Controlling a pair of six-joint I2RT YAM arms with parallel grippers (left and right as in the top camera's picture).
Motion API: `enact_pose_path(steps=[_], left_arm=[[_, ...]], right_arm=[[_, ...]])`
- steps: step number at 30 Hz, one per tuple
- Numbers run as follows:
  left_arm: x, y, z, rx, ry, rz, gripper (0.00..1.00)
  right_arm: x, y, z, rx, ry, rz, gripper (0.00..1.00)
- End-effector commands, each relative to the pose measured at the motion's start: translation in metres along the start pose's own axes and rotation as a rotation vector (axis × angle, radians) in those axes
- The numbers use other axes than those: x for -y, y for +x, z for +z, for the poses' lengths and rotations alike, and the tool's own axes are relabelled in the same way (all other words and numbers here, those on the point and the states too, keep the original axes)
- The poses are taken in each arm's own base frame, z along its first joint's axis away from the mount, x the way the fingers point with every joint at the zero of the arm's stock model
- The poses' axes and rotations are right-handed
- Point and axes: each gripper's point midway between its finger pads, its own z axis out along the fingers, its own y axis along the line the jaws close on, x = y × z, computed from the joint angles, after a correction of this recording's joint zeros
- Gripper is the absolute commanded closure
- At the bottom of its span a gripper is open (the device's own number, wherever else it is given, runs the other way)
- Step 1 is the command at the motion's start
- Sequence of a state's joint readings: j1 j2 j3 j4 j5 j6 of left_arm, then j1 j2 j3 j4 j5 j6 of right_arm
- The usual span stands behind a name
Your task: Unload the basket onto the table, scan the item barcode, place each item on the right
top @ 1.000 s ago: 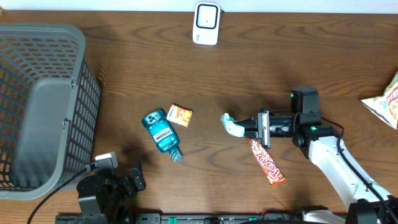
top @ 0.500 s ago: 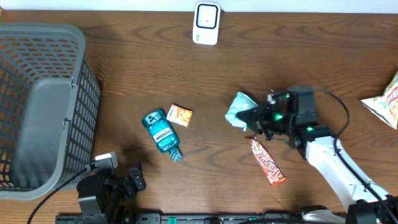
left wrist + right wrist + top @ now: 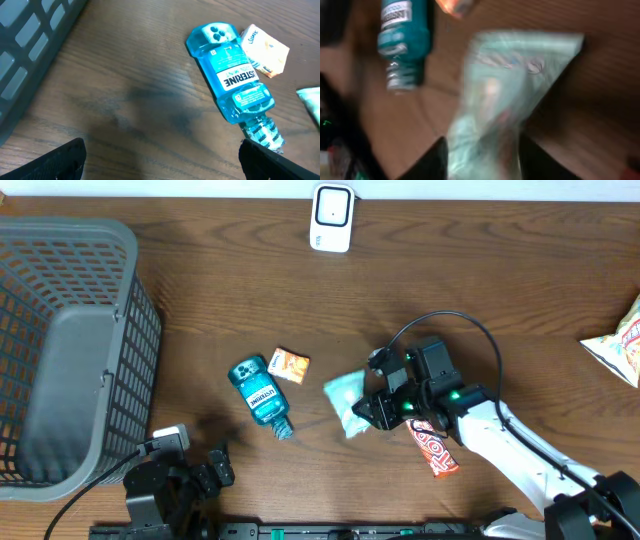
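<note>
Far left of both arms, a grey basket (image 3: pixel 70 350) stands on the wooden counter (image 3: pixel 200 290). Just right of it, the left jaws (image 3: pixel 162 150) hang spread wide with nothing between them. Ahead of them and slightly right lies a blue bottle (image 3: pixel 258 395) of mouthwash, cap end toward the arm. Its label reads "LISTERINE". Just beside its far end is a small orange packet (image 3: pixel 291 365), whose script is too small to read. Well beyond it, at the counter's far edge, sits a white scanner (image 3: pixel 331 217).

The pale green pouch (image 3: pixel 347 401), the item in hand, lies at the tip of the right jaws (image 3: pixel 375 412). They stand either side of its near end. Blur hides whether they pinch it or merely flank it. Just behind those jaws, partly under the arm, is a red bar (image 3: pixel 435 450) lettered "TOP". Far right, a snack bag (image 3: pixel 618 345) pokes in.

The pouch sits well apart from the scanner, so no scan looks under way. Bottle, packet and bar lie just as far from it.
</note>
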State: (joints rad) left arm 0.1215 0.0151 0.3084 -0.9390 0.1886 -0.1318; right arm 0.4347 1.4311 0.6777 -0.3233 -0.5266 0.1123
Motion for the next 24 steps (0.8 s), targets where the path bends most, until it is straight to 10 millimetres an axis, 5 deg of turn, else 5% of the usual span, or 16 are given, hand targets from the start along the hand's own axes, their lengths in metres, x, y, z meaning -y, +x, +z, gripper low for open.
enact_pose_path(steps=[1,2,9,15,19,24], left_arm=[[-0.002,0.01,0.001,-0.037,-0.006,-0.01,0.02],[-0.002,0.01,0.001,-0.037,-0.005,-0.01,0.02],[-0.002,0.01,0.001,-0.037,-0.005,-0.01,0.02],[-0.002,0.01,0.001,-0.037,-0.006,-0.01,0.02],[-0.002,0.01,0.001,-0.037,-0.005,-0.01,0.02],[-0.002,0.01,0.001,-0.037,-0.005,-0.01,0.02]], right_arm=[[0.011,-0.007,0.0,0.013,0.076,-0.08,0.17],[0.008,-0.01,-0.002,0.018,0.066,-0.083,0.01],[-0.035,-0.041,-0.02,0.02,0.023,-0.16,0.01],[-0.02,-0.039,-0.015,0.034,0.383,-0.126,0.01],[-0.005,-0.022,-0.011,0.04,0.61,-0.036,0.25],[-0.002,-0.001,0.011,-0.027,0.659,-0.027,0.47]])
